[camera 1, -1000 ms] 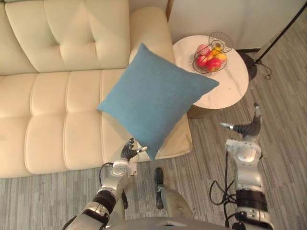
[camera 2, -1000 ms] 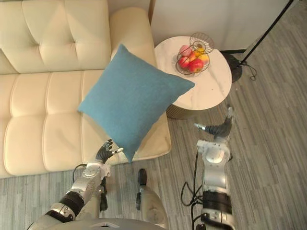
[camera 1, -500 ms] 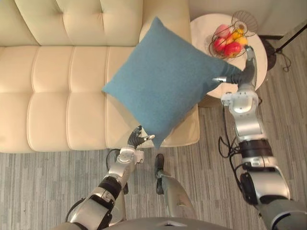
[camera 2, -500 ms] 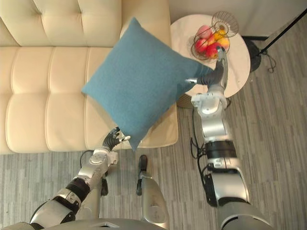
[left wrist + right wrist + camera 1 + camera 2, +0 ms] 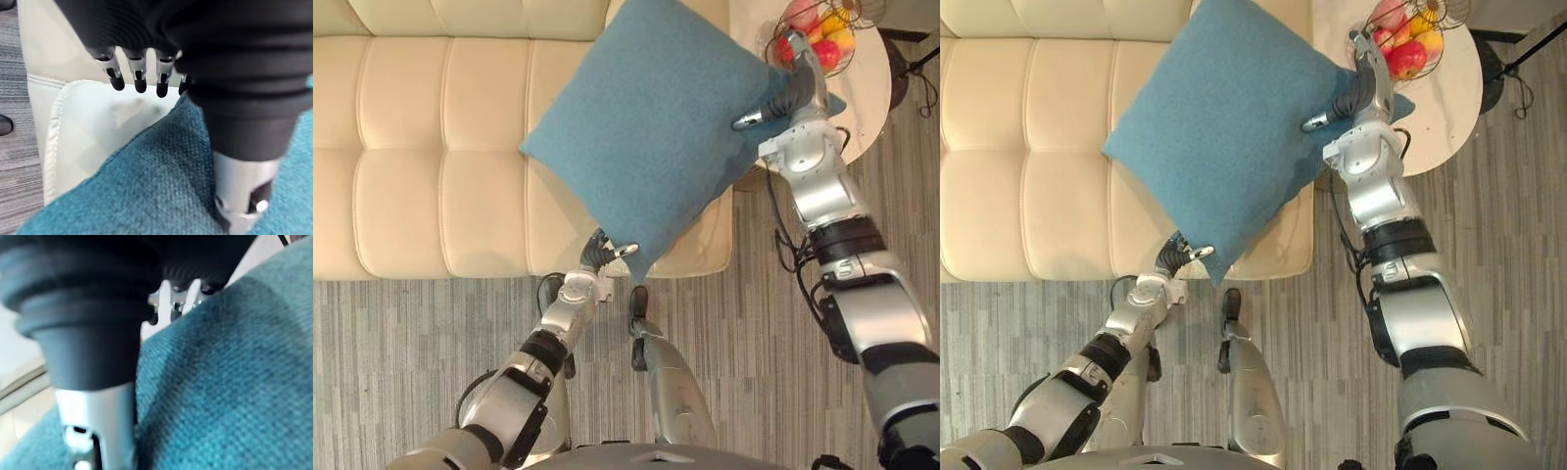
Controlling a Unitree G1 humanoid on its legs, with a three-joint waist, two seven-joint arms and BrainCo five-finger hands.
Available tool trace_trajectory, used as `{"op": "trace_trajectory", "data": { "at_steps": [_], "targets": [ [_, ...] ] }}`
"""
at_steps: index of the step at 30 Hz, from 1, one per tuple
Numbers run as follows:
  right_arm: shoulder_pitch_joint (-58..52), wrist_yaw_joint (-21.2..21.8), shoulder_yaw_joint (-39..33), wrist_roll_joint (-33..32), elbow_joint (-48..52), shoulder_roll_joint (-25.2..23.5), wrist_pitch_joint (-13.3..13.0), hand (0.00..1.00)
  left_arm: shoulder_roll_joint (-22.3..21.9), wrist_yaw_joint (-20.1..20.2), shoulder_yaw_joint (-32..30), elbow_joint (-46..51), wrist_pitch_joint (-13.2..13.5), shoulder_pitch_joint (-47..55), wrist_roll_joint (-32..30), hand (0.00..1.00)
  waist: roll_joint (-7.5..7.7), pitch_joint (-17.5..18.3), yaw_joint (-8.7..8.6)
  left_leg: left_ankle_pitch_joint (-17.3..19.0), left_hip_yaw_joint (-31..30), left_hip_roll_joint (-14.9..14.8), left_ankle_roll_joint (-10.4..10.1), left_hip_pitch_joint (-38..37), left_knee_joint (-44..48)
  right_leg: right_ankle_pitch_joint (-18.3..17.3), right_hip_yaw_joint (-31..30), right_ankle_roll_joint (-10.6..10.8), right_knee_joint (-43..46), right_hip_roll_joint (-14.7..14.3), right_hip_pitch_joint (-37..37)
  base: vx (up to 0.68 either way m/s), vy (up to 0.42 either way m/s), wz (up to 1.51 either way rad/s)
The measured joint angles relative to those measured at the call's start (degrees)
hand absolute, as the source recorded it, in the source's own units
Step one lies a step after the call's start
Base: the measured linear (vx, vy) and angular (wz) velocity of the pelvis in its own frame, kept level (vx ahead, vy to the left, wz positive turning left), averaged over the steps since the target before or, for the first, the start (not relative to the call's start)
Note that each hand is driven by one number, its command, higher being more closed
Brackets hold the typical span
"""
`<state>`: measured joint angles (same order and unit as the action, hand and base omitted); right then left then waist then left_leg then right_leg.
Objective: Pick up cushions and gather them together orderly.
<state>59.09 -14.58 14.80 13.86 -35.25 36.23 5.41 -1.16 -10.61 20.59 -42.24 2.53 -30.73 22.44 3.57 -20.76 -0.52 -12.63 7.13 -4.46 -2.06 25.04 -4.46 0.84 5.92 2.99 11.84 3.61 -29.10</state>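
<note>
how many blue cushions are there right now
1: the blue cushion, resting on the sofa, left hand open at its lower corner, right hand at its right corner. Others may be hidden behind it.

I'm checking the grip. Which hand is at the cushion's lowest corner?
The left hand, at the cushion's bottom tip by the sofa's front edge; the right hand is at its corner beside the fruit.

Before you, a cream tufted sofa (image 5: 431, 147) stands on grey wood-grain floor (image 5: 411, 352); beside its arm, a round white worktop (image 5: 1445, 113) carries a wire basket (image 5: 1438, 59) of fruit (image 5: 1408, 59).
</note>
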Motion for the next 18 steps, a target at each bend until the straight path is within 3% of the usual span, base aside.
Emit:
{"op": "trace_trajectory", "data": {
  "at_steps": [1,2,10,18],
  "targets": [
    [0.6,0.6,0.9,0.0,-0.5,0.4,0.0,1.0,0.0,-0.1,0.2,0.0,0.0,-0.5,0.0,0.0,-0.03,-0.4,0.03,-0.1,-0.2,0.0,-0.1,0.1,0.0,-0.1,0.2,-0.1,0.3,0.0,-0.2,-0.03,-0.024,0.09],
    [1.1,1.2,1.3,0.1,-1.6,0.4,0.0,1.0,0.0,-0.2,0.4,0.0,0.0,-1.0,0.0,1.0,-0.1,-0.7,0.0,-0.3,-0.5,0.0,-0.2,0.2,0.0,-0.3,0.5,-0.3,0.8,0.1,-0.3,-0.03,-0.029,0.12],
    [4.8,3.3,9.9,3.9,-6.5,0.8,0.1,1.0,0.0,-1.5,1.9,0.1,0.0,-4.8,2.4,1.0,-0.36,-0.8,0.51,-1.4,-1.2,-0.7,-1.0,2.4,-0.1,-0.9,1.1,-0.8,3.5,0.1,-3.4,-0.03,-0.035,0.03],
    [5.8,3.4,12.0,4.5,-6.1,1.8,0.0,1.0,0.0,-5.0,0.2,1.4,0.0,-7.8,7.3,1.0,-0.42,-0.8,0.92,-1.3,-0.7,-1.0,-1.7,3.1,-0.1,-1.0,0.9,-1.0,4.7,0.1,-4.9,0.0,-0.005,0.0]
  ]
}}
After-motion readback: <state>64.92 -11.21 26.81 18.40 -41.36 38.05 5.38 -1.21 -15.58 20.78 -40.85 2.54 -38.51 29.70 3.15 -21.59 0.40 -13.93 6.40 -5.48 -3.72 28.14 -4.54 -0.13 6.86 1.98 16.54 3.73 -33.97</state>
